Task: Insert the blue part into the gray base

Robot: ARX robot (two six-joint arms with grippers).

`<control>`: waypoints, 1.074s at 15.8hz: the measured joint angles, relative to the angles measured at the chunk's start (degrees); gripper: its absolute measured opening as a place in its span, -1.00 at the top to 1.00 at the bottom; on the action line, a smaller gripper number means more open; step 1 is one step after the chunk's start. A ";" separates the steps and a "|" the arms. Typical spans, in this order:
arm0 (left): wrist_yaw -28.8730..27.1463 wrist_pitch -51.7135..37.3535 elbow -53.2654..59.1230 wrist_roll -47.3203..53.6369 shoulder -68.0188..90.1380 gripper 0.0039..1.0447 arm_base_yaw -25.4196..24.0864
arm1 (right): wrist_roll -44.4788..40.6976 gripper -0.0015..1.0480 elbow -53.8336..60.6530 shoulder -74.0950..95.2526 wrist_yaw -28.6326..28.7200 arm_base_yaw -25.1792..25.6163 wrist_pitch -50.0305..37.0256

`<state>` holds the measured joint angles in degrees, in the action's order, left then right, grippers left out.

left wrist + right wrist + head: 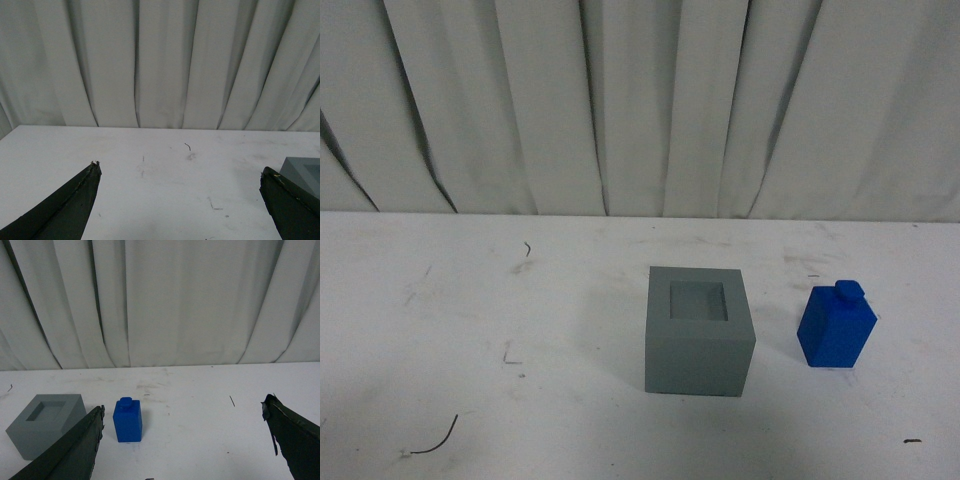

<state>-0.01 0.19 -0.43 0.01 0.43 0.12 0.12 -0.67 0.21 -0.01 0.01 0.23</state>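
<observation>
So, blue part (836,328) stands beside gray base (700,345) | right gripper (183,405) spread wide, empty | I'd pinch its sides squarely, keeping it upright.

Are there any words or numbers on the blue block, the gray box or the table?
None can be read. The blue part and the gray base are plain. The table has only dark scuffs and squiggles, not writing. The curtain is blank too.

Bright blue part (836,327), matte gray base (699,333), scuffed white table (470,300) (pale gray pleated curtain (640,100) behind)
</observation>
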 joint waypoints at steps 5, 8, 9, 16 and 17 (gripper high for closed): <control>0.00 0.00 0.00 0.00 0.00 -0.88 0.00 | 0.00 -0.88 0.00 0.00 0.00 0.00 0.00; 0.00 0.00 0.00 0.00 0.00 -0.88 0.00 | 0.00 -0.88 0.00 0.00 0.00 0.00 0.00; 0.00 0.00 0.00 0.00 0.00 -0.88 0.00 | 0.00 -0.88 0.00 0.00 0.00 0.00 0.00; 0.00 0.00 0.00 0.00 0.00 -0.88 0.00 | 0.00 -0.88 0.00 0.00 0.00 0.00 0.00; 0.00 0.00 0.00 0.00 0.00 -0.88 0.00 | 0.00 -0.88 0.00 0.00 0.00 0.00 0.00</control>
<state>-0.01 0.19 -0.43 0.01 0.43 0.12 0.12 -0.67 0.21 -0.01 0.01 0.23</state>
